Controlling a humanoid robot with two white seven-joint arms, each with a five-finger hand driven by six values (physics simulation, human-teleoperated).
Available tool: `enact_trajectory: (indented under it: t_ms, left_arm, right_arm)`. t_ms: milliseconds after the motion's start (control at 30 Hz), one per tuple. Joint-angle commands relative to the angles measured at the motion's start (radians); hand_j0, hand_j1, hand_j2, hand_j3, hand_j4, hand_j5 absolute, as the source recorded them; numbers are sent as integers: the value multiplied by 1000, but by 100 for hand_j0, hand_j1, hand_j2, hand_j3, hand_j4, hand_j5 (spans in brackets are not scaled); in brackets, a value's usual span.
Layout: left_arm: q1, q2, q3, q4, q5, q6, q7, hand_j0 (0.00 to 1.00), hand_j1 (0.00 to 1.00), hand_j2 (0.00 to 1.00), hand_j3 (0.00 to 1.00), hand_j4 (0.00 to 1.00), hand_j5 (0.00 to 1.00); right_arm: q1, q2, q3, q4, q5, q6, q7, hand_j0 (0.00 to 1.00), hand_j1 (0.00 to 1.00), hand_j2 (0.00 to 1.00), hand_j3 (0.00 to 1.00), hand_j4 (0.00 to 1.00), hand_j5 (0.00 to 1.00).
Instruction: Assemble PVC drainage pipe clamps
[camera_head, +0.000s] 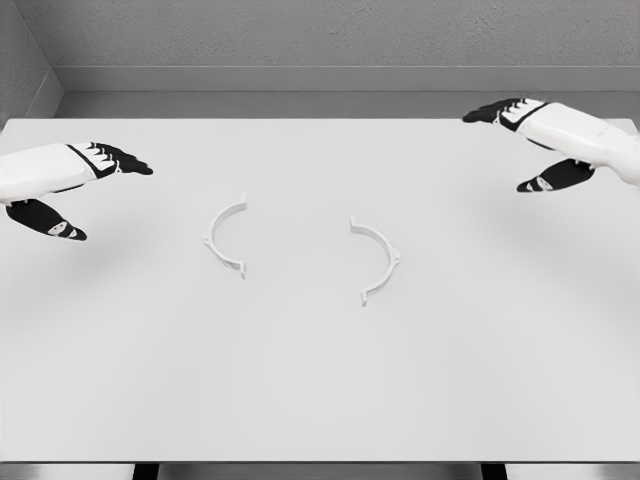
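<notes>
White table (320, 400) is filling nearly the whole head view, with a grey wall and floor strip running along the 12 o'clock edge.

Two white clamp halves are lying flat near the table's middle, well apart from each other. Left clamp half (224, 236) is sitting at about 10 o'clock from centre; its arc is bulging toward 9 o'clock, its open side facing 3 o'clock. Right clamp half (378, 259) is sitting just off centre toward 3 o'clock; its arc is bulging toward 3 o'clock, its open side facing 9 o'clock. So the open sides are facing one another across a bare gap. Each half is showing a small tab at mid-arc.

My left hand (70, 185) is hovering at 9 o'clock, fingers extended and thumb held apart below them, gripping nothing, well clear of the left clamp half.

My right hand (535, 140) is hovering at about 2 o'clock, fingers stretched toward 9 o'clock, thumb spread below, also holding nothing, well apart from the right clamp half.

Neither hand is touching either piece.
</notes>
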Motion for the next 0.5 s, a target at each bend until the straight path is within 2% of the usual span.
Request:
enact_trajectory:
  t_ms: [0, 100, 200, 267, 300, 400, 467]
  left_arm:
    - [0, 1, -1, -17, 7, 3, 0, 100, 100, 100, 100, 100, 100]
    - [0, 1, -1, -23, 6, 3, -1, 100, 100, 100, 100, 100, 100]
    - [-2, -2, -1, -23, 6, 3, -4, 100, 100, 100, 100, 100, 100]
    - [-5, -29, -1, -23, -2, 3, -16, 100, 100, 100, 100, 100, 100]
    - [-6, -62, -1, -19, -4, 3, -55, 100, 100, 100, 100, 100, 100]
    - [-15, -106, -1, -16, -48, 3, -55, 100, 100, 100, 100, 100, 100]
    - [-43, -117, -2, -14, -64, 3, -55, 100, 100, 100, 100, 100, 100]
  right_arm:
    - [0, 0, -1, -1, -7, 2, 24, 100, 100, 100, 100, 100, 100]
    - [12, 12, 2, -9, -7, 2, 24, 100, 100, 100, 100, 100, 100]
    - [58, 29, 7, -142, -5, 2, 24, 100, 100, 100, 100, 100, 100]
    - [66, 30, 7, -167, -5, 2, 24, 100, 100, 100, 100, 100, 100]
    - [81, 32, 7, -188, -5, 2, 25, 100, 100, 100, 100, 100, 100]
    - [97, 35, 7, -194, -2, 2, 25, 100, 100, 100, 100, 100, 100]
    - [113, 66, 10, -194, 26, 2, 27, 100, 100, 100, 100, 100, 100]
